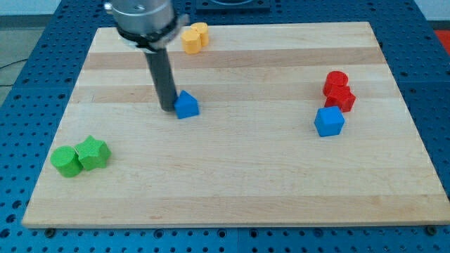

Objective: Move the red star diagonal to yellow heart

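Observation:
The red star (342, 99) lies at the view's right, touching a red round block (336, 82) just above it. The yellow heart (195, 37) sits near the view's top, left of centre. My tip (167, 109) rests on the board far to the left of the red star, right beside the left side of a small blue triangular block (186, 105). The rod rises from the tip toward the view's top, its mount just left of the yellow heart.
A blue cube-like block (329, 121) lies just below the red star. A green star (93, 152) and a green round block (67, 161) sit together at the view's lower left. The wooden board (232, 176) ends on a blue perforated table.

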Available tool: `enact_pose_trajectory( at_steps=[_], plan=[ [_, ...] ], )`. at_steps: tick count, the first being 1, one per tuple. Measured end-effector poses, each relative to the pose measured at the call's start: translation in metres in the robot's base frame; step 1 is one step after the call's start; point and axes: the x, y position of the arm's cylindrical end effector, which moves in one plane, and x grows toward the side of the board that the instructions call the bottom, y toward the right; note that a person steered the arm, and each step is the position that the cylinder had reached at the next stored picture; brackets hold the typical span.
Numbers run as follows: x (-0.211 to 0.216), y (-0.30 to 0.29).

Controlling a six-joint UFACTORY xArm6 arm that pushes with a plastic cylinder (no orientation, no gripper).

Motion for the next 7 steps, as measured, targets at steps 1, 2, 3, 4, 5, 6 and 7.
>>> enact_pose_trajectory(
  at_steps=[1, 2, 3, 4, 5, 6, 7],
  plan=[
    [0.019, 0.036],
    [-0.011, 0.024],
    [-0.017, 0.052],
    [0.031, 0.070],
    [0.043, 0.099],
    [0.041, 0.125],
    [0.000, 0.134]
  ],
)
